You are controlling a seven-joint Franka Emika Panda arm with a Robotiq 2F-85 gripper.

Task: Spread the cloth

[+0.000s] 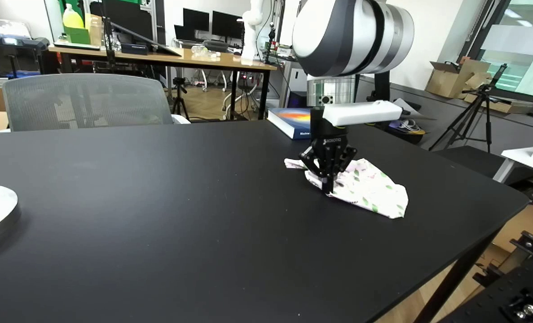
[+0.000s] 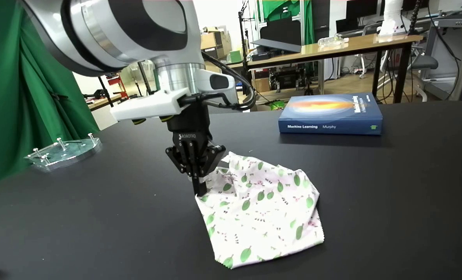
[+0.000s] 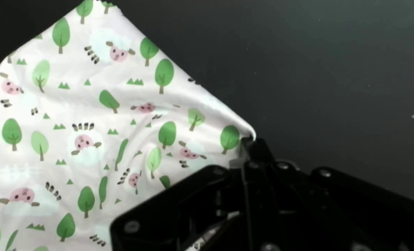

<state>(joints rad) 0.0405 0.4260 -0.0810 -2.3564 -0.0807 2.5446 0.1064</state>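
One pincer (image 2: 199, 188), pressed together, with a folded edge of the white printed cloth (image 2: 262, 221) between its tips

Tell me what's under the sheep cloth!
The cloth lies on the black table, which shows around its edges. Anything else underneath is covered by the cloth, so I can't tell.

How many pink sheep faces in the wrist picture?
7 on the cloth: one top face, one upper-left face, three middle faces, two lower faces. Folds or the gripper may hide more.
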